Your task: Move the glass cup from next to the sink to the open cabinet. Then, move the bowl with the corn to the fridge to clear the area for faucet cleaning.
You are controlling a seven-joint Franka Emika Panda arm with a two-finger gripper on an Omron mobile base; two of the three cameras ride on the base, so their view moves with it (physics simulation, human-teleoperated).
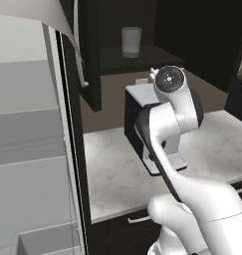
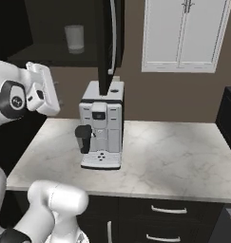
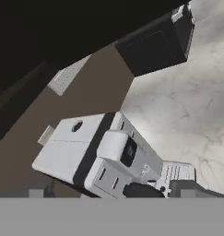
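Note:
The glass cup (image 1: 131,42) stands upright on the shelf of the open dark cabinet (image 1: 142,57), whose door (image 1: 90,60) hangs open to the left. From the other side the cup (image 2: 74,39) shows on the same shelf. My gripper (image 3: 112,193) is open and empty, its fingertips (image 3: 36,192) wide apart, looking down on a coffee machine. My hand (image 2: 41,89) hangs below and left of the cup's shelf, apart from the cup. The fridge (image 1: 28,149) is at the left, its pale shelves showing. The sink, bowl, corn and faucet are out of view.
A white and black coffee machine (image 2: 101,128) stands on the marble counter (image 2: 174,161) under the cabinet door's edge (image 2: 110,42). White panelled wall cabinets (image 2: 183,33) hang at the right. A dark block (image 2: 228,118) borders the counter's right end. Drawers (image 2: 168,210) run below.

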